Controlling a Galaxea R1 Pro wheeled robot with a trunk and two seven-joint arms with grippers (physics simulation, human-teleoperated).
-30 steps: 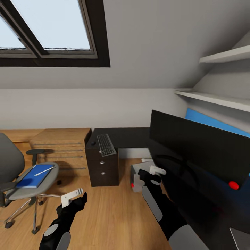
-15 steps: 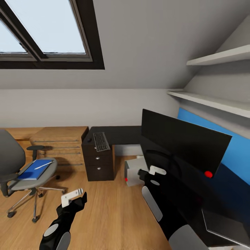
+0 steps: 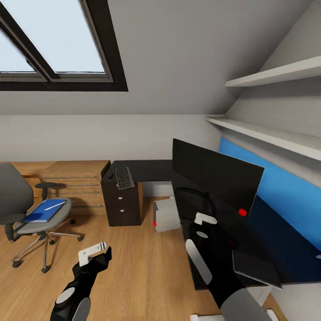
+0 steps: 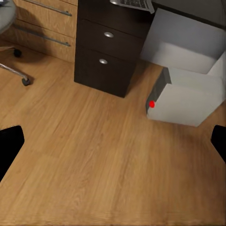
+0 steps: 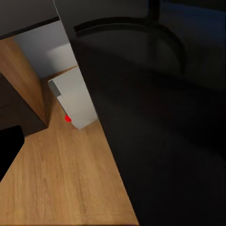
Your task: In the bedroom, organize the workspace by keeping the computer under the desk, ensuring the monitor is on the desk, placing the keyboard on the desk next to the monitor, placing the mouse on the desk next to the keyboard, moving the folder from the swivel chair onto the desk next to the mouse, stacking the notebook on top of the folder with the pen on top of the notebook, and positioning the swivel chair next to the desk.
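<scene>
Floor (image 3: 147,263): warm wood planks w/ visible grain, satin sheen. Desk (image 3: 147,170) top: glossy black, smooth; its drawers (image 4: 106,52) dark wood-look w/ round shiny metal knobs. Monitor (image 3: 214,176), right of centre: glossy black screen, smooth. Computer (image 4: 188,92): plain matt grey case, plastic or metal, can't be told. Swivel chair (image 3: 18,205), lower left: grey padded cloth seat, chrome legs. Folder (image 3: 43,210): smooth bright blue. Cabinet (image 3: 73,178) beside desk: light wood, grain seen. Walls matt pale grey.
</scene>
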